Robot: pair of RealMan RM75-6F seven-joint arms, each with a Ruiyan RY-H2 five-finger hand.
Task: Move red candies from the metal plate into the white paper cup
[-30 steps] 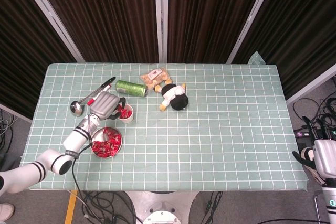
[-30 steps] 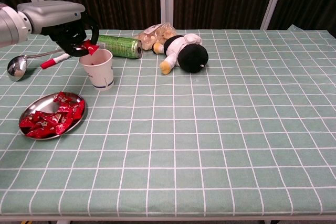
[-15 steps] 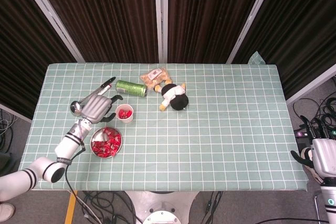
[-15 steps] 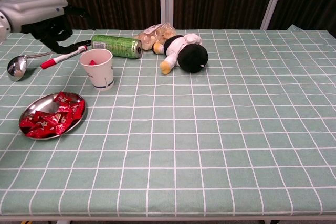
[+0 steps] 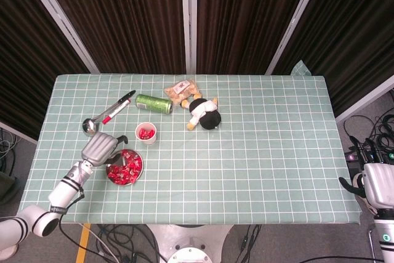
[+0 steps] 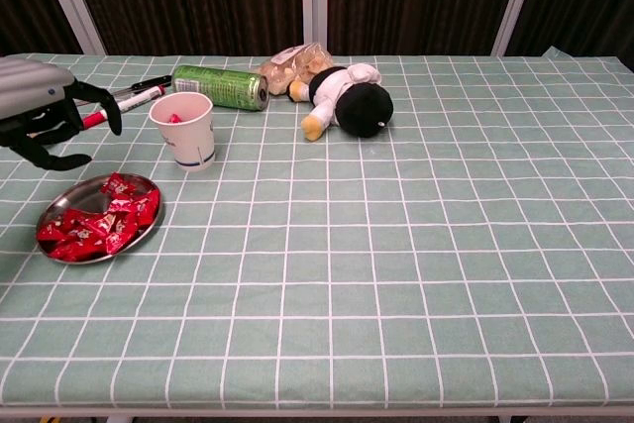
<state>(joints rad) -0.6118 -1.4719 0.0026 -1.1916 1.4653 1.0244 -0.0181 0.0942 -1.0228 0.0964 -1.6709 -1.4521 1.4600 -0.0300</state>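
A metal plate (image 5: 136, 174) (image 6: 50, 217) heaped with red candies (image 5: 124, 167) (image 6: 99, 222) lies near the table's front left. Just behind it stands the white paper cup (image 5: 146, 134) (image 6: 188, 132), with red candies inside (image 5: 145, 132). My left hand (image 5: 100, 149) (image 6: 42, 116) hovers over the plate's left edge, fingers apart and curved downward, holding nothing. My right hand (image 5: 377, 182) hangs off the table's right end, far from the plate; its fingers are not clear.
Behind the cup lie a green can (image 5: 154, 103) (image 6: 220, 86), a red marker (image 5: 118, 108) (image 6: 124, 104) and a metal ladle (image 5: 90, 125). A snack bag (image 5: 181, 90) (image 6: 292, 63) and a black-and-white plush toy (image 5: 205, 114) (image 6: 352, 96) sit at mid-back.
My left hand held a red candy over the cup, let it go into the cup, then drew back left and down to the plate, now empty.
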